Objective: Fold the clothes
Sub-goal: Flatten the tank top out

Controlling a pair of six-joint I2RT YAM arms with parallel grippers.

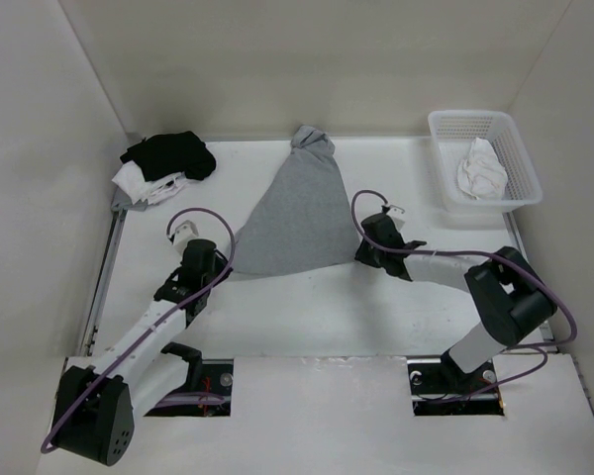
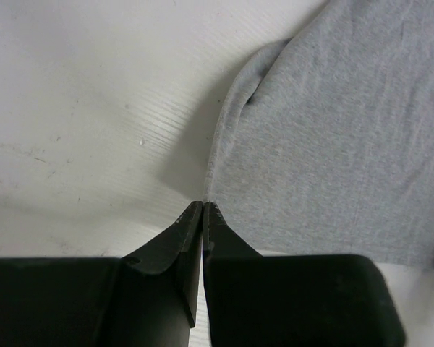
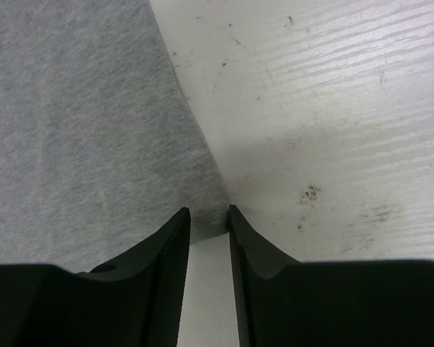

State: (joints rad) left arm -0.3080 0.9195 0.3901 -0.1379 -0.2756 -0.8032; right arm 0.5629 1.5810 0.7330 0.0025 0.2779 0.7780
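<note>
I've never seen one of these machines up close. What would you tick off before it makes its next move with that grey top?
1. The left gripper is shut on the near left corner of the tank top: ok, though the pinch looks thin.
2. The right gripper is clamped on the near right corner: not ok; the corner sits between jaws that show a gap.
3. The cloth lies flat: not ok; its far end is bunched.
4. The black and white pile and the basket lie apart from it: ok.
</note>
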